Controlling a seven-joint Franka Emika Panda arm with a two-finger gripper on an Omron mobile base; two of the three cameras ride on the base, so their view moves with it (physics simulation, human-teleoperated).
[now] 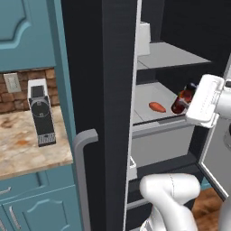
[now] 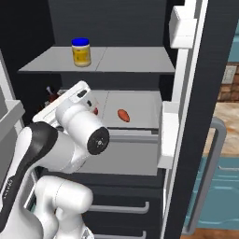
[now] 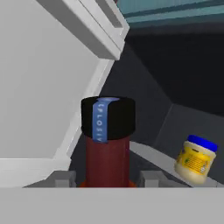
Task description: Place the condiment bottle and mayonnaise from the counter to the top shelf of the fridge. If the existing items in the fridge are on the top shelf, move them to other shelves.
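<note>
End effector closed on the condiment bottle, fingers pressed to either side of the dark red-brown body low down; black top with a blue lettered strip standing up between them in the hand view. Seen from the left base view, bottle held tilted inside the open fridge, at the level of the middle shelf, near its right front edge, partly behind the white hand. Cannot tell whether the bottle base touches that shelf. Small orange-red oblong food piece lying on the same middle shelf, just left of the bottle, apart from it; same piece noted in the right base view near the shelf front. Mayonnaise standing upright on the top shelf, toward its left side, blue lid up, yellow label facing out; also seen in the hand view, to the right of and beyond the held bottle, well apart from it. Fridge door swung open, grey bar handle facing the camera in the left base view. Tabletop to the left of the fridge, marbled stone, carrying a black and white coffee machine against the brick wall. Teal cabinet fronts below the tabletop.
</note>
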